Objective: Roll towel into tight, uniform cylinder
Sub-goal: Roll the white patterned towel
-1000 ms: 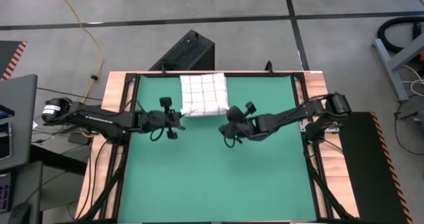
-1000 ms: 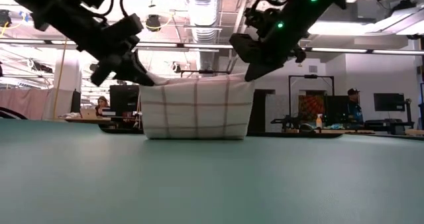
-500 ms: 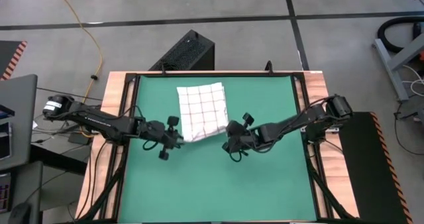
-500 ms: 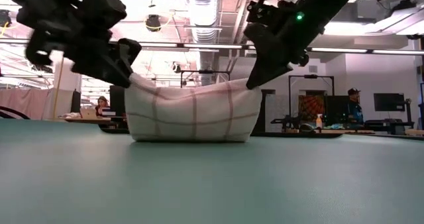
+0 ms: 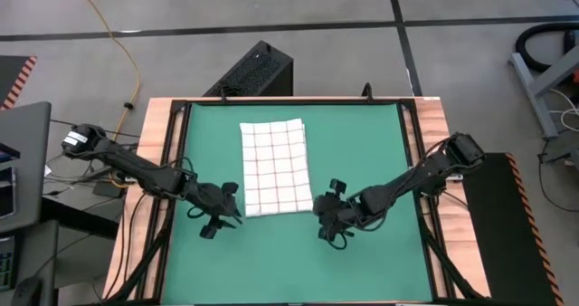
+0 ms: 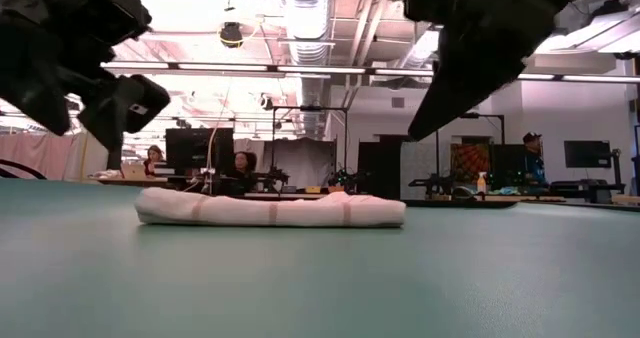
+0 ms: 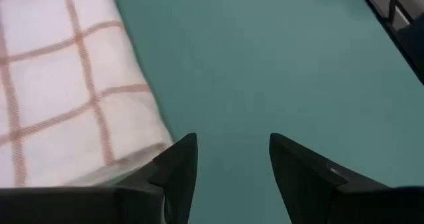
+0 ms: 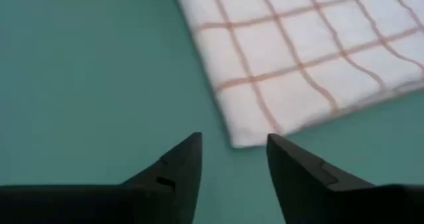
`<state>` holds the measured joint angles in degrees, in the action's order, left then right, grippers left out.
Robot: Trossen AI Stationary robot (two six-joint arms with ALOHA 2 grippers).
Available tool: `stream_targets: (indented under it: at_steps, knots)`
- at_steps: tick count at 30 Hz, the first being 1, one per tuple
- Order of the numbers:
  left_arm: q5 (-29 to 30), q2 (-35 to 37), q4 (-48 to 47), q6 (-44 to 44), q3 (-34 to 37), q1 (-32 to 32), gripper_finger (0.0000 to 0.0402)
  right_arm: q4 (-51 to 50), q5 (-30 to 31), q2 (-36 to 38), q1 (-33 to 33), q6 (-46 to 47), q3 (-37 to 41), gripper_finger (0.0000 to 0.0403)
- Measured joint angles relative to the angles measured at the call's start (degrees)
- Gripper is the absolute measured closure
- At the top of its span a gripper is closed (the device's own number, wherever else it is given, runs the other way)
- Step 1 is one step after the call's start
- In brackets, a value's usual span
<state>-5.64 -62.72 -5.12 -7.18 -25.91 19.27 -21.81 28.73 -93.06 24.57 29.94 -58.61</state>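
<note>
Left gripper (image 5: 224, 217) is seen just off the towel's (image 5: 274, 167) near left corner, fingers (image 7: 179, 164) parted, nothing held between them. The towel lies flat, unrolled, on the green mat (image 5: 362, 143), toward the mat's far side and left of its centre. Right gripper (image 5: 327, 217) is seen just off the towel's near right corner, fingers (image 8: 182, 161) likewise parted and empty.

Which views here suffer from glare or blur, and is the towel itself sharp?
Low view: ceiling lights blow out the background, and both grippers, left and right, show as dark, soft-edged shapes; the towel is fairly sharp. High view: even light, towel grid clear. Wrist views: towel lines crisp, the near fingers slightly soft.
</note>
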Motion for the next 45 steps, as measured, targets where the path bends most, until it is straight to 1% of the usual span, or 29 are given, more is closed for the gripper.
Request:
stream_targets:
  at_steps: [3,6,10,12,13,16,19,21,22,24,25,28,31,34,36,41,45]
  knots:
    - [2.6,0.0,-0.3,-1.8,0.0,2.6,0.0229,2.3,0.0,0.0,0.6,-1.2,0.0,0.0191]
    - [10.6,0.0,0.6,-2.1,0.0,4.4,0.0235,6.4,0.6,-1.5,-0.5,-6.1,-0.1,0.0172]
    - [23.2,0.0,5.6,1.6,0.0,5.1,0.0237,10.7,0.7,-5.4,-2.8,-11.3,-0.1,0.0164]
    - [26.6,-0.2,7.5,3.4,0.0,4.9,0.0237,11.1,-0.2,-7.0,-4.0,-12.9,-0.2,0.0164]
    - [27.3,-0.2,7.8,4.0,0.0,4.7,0.0237,11.4,-0.6,-7.7,-4.6,-13.6,-0.6,0.0163]
    - [25.9,-0.2,9.2,6.1,0.0,3.7,0.0237,11.4,-1.5,-8.7,-5.7,-16.4,-1.2,0.0163]
    - [25.0,-0.6,8.3,8.1,0.0,3.1,0.0237,11.7,-2.2,-9.3,-6.2,-19.1,-1.4,0.0163]
    - [24.0,-1.3,8.4,8.1,0.0,2.4,0.0237,11.4,-4.4,-9.4,-6.5,-20.5,-1.4,0.0163]
    - [22.3,-1.9,9.0,7.5,0.0,2.0,0.0237,11.6,-5.6,-9.4,-6.9,-20.9,-1.4,0.0163]
    - [18.5,-3.5,10.1,6.6,-0.1,1.5,0.0237,11.4,-6.4,-9.4,-7.2,-21.4,-1.4,0.0163]
    - [17.5,-4.5,10.2,6.4,0.0,1.5,0.0238,11.1,-6.4,-9.4,-7.3,-21.6,-1.4,0.0163]
    - [16.5,-8.3,12.9,6.2,0.0,1.4,0.0238,10.4,-6.6,-9.4,-7.7,-22.8,-1.4,0.0163]
    - [14.6,-13.1,15.3,6.0,0.0,1.0,0.0238,9.6,-9.0,-9.4,-8.3,-22.8,-1.4,0.0163]
    - [14.7,-16.7,16.3,3.7,-0.2,1.0,0.0238,8.3,-9.2,-9.4,-8.2,-22.9,-1.3,0.0163]
    - [16.2,-18.2,16.1,1.8,-0.6,1.0,0.0238,7.4,-9.2,-9.4,-8.2,-22.9,-1.3,0.0163]
    - [17.9,-18.9,16.2,-0.4,-0.7,1.0,0.0238,7.1,-9.2,-9.4,-8.2,-22.9,-0.9,0.0163]
    - [18.0,-18.9,16.2,-1.6,-0.7,1.0,0.0238,7.2,-9.4,-9.4,-8.3,-22.9,0.2,0.0163]
